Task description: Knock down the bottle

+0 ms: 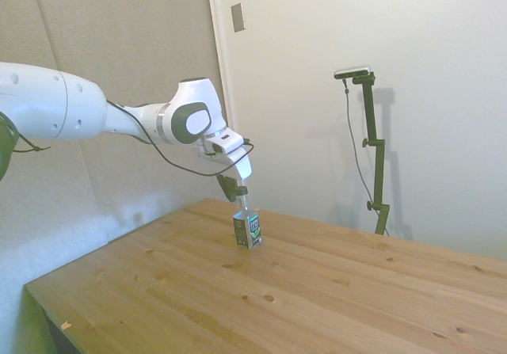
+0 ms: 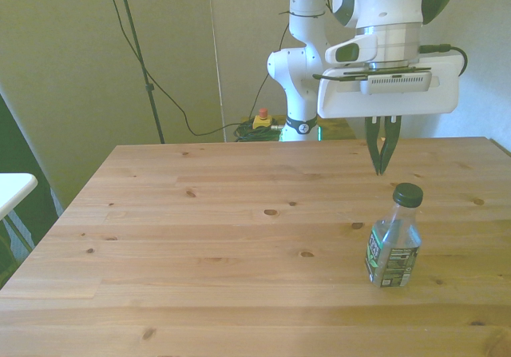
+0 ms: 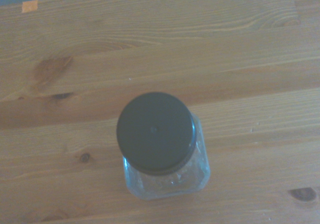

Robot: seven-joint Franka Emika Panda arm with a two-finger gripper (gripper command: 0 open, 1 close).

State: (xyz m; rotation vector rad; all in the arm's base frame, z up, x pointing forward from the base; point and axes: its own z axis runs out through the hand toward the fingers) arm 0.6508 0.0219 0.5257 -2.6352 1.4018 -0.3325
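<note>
The bottle (image 2: 394,241) stands upright on the wooden table (image 2: 223,237), toward the front view's right. It is small and clear, with a dark cap and a green, white and dark label. In the side view the bottle (image 1: 247,227) sits near the table's far edge. My gripper (image 2: 382,168) hangs shut just above and behind the cap, fingertips together and pointing down. The side view puts the gripper (image 1: 241,191) right at the bottle's top; touching or apart cannot be told. From the wrist view the bottle (image 3: 160,144) shows from above, cap in the middle.
A small orange mark (image 3: 30,6) lies on the wood near the table edge in the wrist view. Cables and a yellow and red object (image 2: 261,118) lie behind the table. A white surface (image 2: 12,188) juts in at the front view's left.
</note>
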